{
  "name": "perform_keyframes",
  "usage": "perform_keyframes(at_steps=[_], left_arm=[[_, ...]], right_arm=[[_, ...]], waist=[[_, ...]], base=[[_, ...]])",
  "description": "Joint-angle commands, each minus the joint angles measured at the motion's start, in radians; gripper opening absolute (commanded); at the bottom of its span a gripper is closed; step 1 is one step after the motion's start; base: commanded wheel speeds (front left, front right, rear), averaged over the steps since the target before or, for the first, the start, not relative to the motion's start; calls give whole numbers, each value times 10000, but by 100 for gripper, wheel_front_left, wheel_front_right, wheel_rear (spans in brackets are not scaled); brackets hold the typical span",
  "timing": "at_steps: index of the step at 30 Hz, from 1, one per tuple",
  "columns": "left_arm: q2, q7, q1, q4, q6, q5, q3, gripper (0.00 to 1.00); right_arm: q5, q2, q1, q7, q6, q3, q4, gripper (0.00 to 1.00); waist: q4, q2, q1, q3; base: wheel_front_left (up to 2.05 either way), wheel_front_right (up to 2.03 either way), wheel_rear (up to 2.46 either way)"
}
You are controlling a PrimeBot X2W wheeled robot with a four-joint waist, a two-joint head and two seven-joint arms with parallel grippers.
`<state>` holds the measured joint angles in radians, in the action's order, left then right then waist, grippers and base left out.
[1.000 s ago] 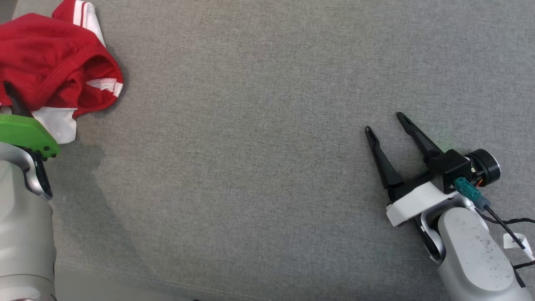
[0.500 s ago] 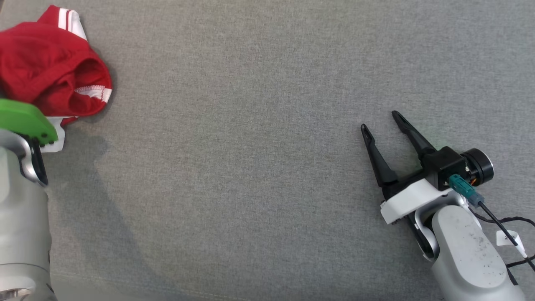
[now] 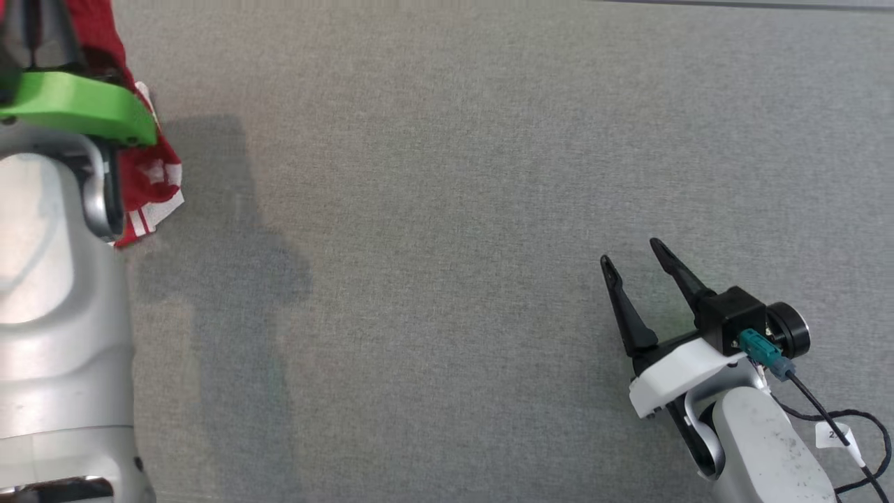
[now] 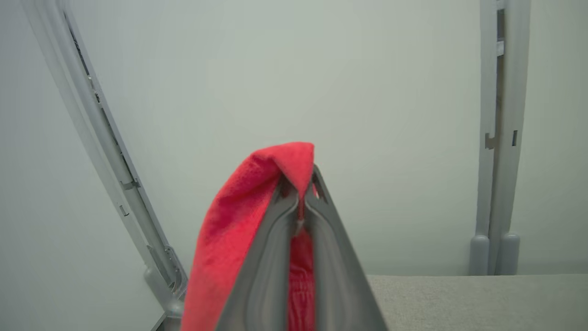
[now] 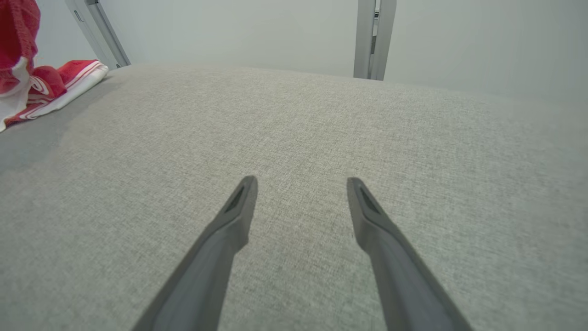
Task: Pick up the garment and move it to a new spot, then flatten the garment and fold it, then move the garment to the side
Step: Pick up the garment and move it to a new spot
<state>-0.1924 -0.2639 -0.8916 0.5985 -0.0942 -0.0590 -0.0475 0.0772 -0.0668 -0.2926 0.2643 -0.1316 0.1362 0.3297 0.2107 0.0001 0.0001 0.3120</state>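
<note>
Now my left hand point(image 4: 301, 198) pinches the red garment point(image 4: 229, 220) by the table's point(image 3: 447, 209) left edge; right hand point(image 3: 631, 251) open, well apart

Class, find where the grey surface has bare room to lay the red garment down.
Bare: the middle of the grey fabric surface, between the red and white garment at the left and the open right pincer at the lower right, and the far strip beyond that pincer. Crowded: the left edge, where the shut left pincer holds the garment.
</note>
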Motion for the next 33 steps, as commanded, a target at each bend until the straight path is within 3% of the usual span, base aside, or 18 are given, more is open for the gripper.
perform_keyframes(at_steps=[1, 7, 17, 23, 24, 25, 26, 33], left_arm=[[255, -8, 103, -297, -105, -108, 184, 0], [1016, -5, 239, -1054, -302, -458, 1304, 0], [1407, -5, 592, -1458, -351, -2165, 3461, 0], [1397, -6, 976, -1719, 356, -3629, 5547, 0], [1396, -6, 1045, -1669, 473, -3721, 5779, 9], [1389, -6, 1167, -1571, 600, -3881, 6016, 43], [1385, -6, 1262, -1493, 705, -3940, 6171, 98], [1388, -4, 2724, -810, 1211, -3819, 6511, 100]], right_arm=[[41, 35, 214, 2, 17, -6, 28, 100], [149, 111, 479, 2, 17, 64, 80, 100], [413, 147, 667, 2, 16, 226, 84, 100], [508, 149, 773, 2, 16, 305, 115, 100], [521, 147, 778, 2, 17, 295, 123, 100], [531, 146, 794, 2, 16, 281, 123, 100], [545, 148, 800, 2, 17, 263, 126, 100], [627, 149, 890, 2, 16, 138, 126, 100]], waist=[[-522, -1, -1, -590], [-1392, -1, -1, -1027], [-2998, -1, -1, -1178], [-3602, -1, -1, -1186], [-3644, -1, -1, -1192], [-3678, -1, -1, -1208], [-3693, -1, -1, -1215], [-3531, -1, -1, -1339]], base=[[0, 0, 0], [0, 0, 0], [0, 0, 0], [0, 0, 0], [0, 0, 0], [0, 0, 0], [0, 0, 0], [0, 0, 0]])
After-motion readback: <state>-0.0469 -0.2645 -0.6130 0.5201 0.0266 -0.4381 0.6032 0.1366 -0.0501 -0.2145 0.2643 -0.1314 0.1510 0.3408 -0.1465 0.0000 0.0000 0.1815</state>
